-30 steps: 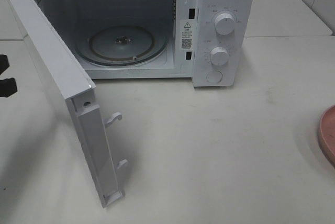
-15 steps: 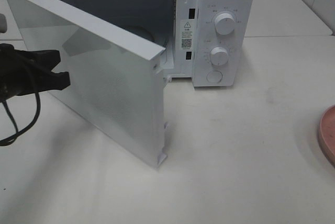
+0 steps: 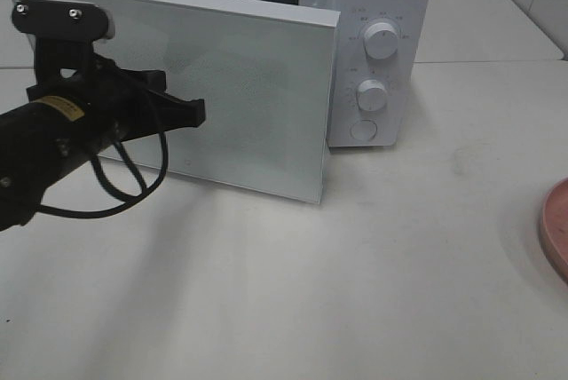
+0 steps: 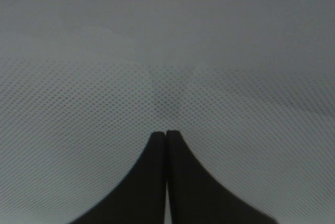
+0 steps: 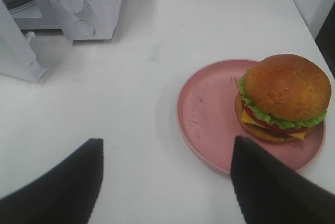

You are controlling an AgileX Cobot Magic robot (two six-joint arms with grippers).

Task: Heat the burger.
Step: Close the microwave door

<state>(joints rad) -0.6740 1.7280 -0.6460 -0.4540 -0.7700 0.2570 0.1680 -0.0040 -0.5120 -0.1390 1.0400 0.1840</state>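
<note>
Two grippers work at our white tabletop [image 3: 399, 265]: our left gripper [image 3: 197, 114], jaws pressed together, touches the nearly closed microwave door [image 3: 257, 87]. Our right gripper [image 5: 165, 182] hangs with jaws spread wide, holding nothing, near the burger [image 5: 282, 98], which sits on a pink plate [image 5: 204, 109].

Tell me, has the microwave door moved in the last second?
Yes. The microwave door swung from wide open to nearly shut, toward the control panel, with the left gripper against it.

My black gripper [image 4: 166, 135] faces the white microwave door [image 3: 248, 105] and its fine dotted mesh; my other view shows a golden-brown burger [image 5: 282, 98] with green lettuce on a pink plate [image 5: 204, 109].
</note>
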